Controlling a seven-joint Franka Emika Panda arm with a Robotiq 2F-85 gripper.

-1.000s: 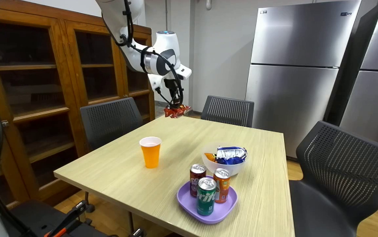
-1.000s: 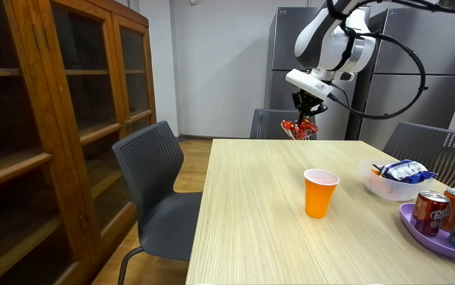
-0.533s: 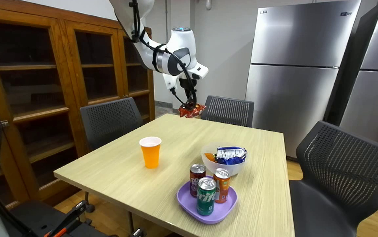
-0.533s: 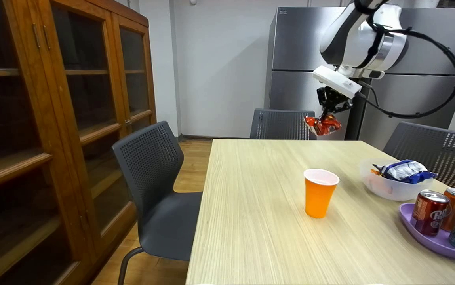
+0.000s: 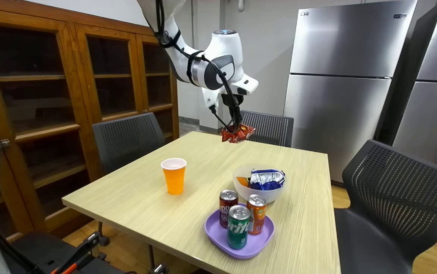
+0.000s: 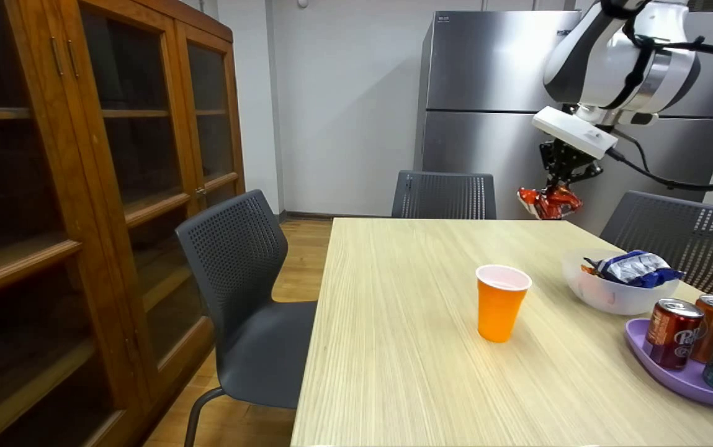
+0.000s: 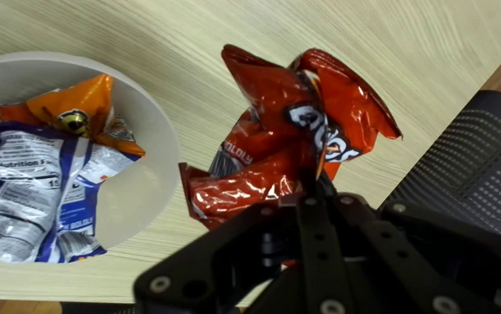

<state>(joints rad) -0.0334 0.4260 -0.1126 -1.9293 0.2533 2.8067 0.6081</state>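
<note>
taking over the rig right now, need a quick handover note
Gripper: jaws shut on the red snack bag, held above the table.
Bowl: on the table, holding a blue-and-white bag and an orange bag; the red snack bag is off to one side of it.
Also there: upright orange cup, purple tray with three cans.
Done: red snack bag gripped, aloft.
Left: not yet set down or released.
</note>
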